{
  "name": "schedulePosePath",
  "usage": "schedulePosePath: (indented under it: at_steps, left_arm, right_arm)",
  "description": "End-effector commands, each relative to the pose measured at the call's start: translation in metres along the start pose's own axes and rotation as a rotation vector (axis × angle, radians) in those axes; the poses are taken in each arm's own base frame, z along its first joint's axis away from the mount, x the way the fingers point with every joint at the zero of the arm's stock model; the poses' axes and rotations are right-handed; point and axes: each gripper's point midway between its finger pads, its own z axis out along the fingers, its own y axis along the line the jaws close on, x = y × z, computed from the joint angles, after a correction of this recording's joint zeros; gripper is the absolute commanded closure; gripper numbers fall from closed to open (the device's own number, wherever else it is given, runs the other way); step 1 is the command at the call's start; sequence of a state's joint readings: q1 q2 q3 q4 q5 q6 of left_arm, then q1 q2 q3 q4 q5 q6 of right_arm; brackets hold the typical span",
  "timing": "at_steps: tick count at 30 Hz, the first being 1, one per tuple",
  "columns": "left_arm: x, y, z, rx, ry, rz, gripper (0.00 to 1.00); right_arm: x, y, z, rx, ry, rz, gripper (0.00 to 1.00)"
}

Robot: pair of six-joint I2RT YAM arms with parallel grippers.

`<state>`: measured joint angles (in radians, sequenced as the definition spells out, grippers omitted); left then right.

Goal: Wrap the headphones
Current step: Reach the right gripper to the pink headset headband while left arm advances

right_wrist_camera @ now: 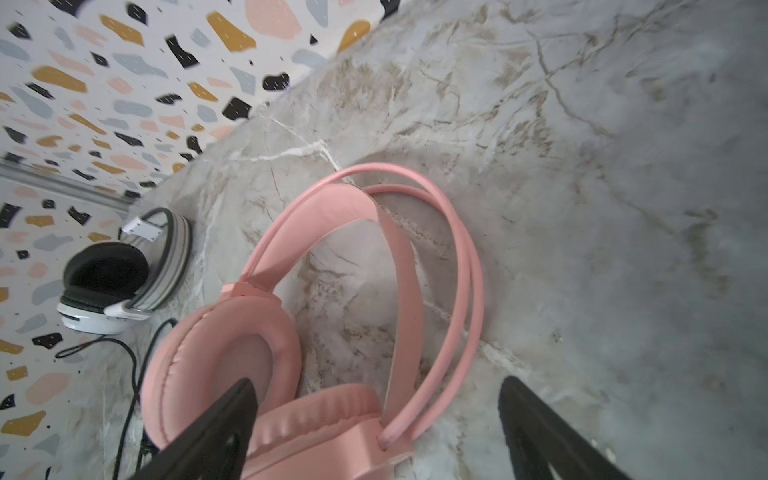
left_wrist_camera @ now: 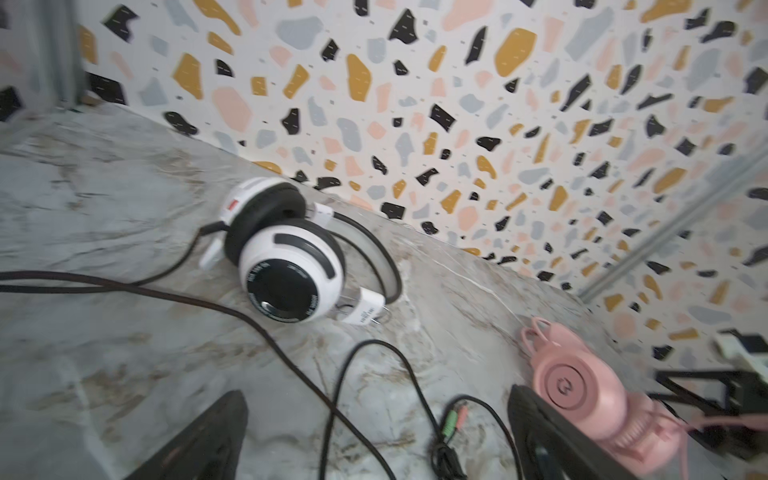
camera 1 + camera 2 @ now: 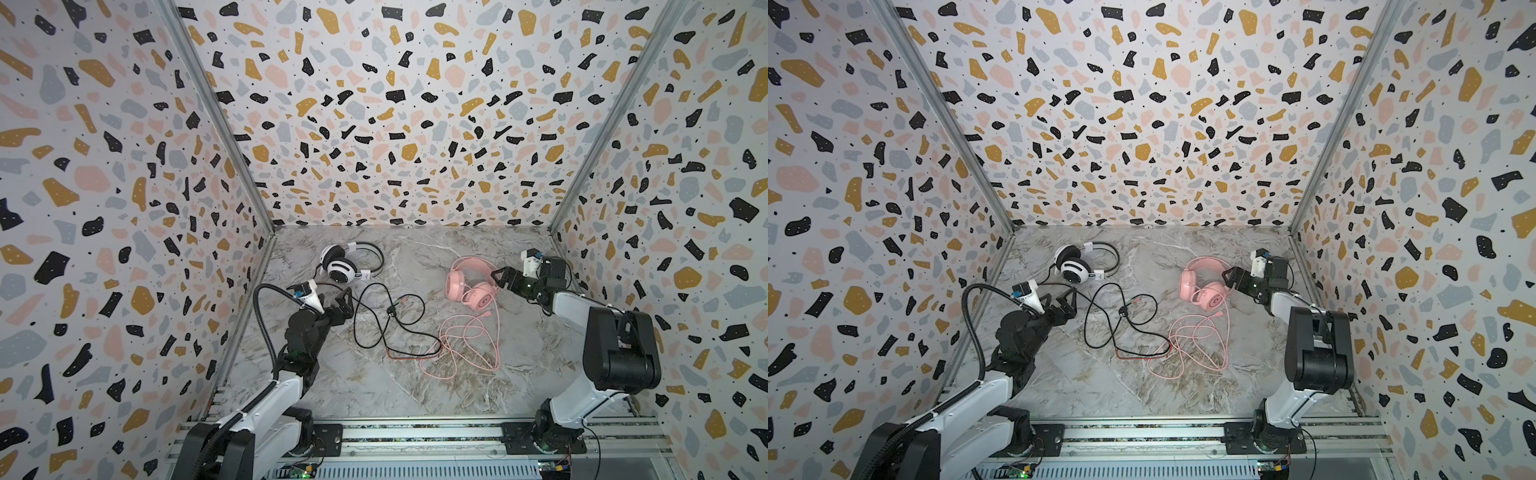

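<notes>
In both top views, the white headset (image 3: 340, 266) lies centre-left on the table (image 3: 374, 386) and the pink headset (image 3: 465, 286) centre-right. Left wrist view: the left hand (image 2: 378, 395) is wide and empty over the black cable (image 2: 257, 328). Right wrist view: the right hand (image 1: 378, 383) is wide, straddling the pink earcup (image 1: 232, 365); centre it before closing.

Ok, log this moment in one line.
left gripper: open, by loose black cable | right gripper: open, at pink headphones | white headphones: untouched on table | pink cable: loose
</notes>
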<state>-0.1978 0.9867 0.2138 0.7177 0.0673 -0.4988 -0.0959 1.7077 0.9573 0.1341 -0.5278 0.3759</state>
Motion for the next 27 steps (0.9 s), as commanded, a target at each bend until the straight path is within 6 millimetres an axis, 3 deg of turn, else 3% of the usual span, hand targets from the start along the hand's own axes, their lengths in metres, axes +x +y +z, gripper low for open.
schedulePosePath:
  at_steps: [1, 7, 14, 20, 23, 27]
  left_arm:
    - [-0.014, -0.028, -0.007, 0.118, -0.065, 0.058, 0.02]
    - [-0.018, -0.037, -0.011, 0.138, -0.073, 0.104, 0.02]
    - [-0.014, -0.044, -0.007, 0.174, -0.052, 0.077, 0.0]
    - [-0.019, -0.013, -0.009, -0.001, -0.092, 0.048, 0.0]
    - [-0.022, -0.009, -0.013, -0.025, -0.113, 0.051, 0.0]
    - [-0.021, -0.012, -0.014, -0.003, -0.114, 0.063, 0.0]
  right_arm:
    - [0.004, -0.002, 0.01, 0.024, 0.109, -0.01, 0.11]
    - [0.014, -0.008, 0.043, 0.144, 0.208, -0.081, 0.13]
    - [0.024, -0.003, 0.057, 0.191, 0.247, -0.127, 0.15]
    - [0.031, -0.013, 0.061, 0.295, 0.274, -0.182, 0.23]
    - [0.031, -0.024, 0.056, 0.396, 0.274, -0.233, 0.23]
    - [0.023, -0.024, 0.05, 0.419, 0.245, -0.258, 0.23]
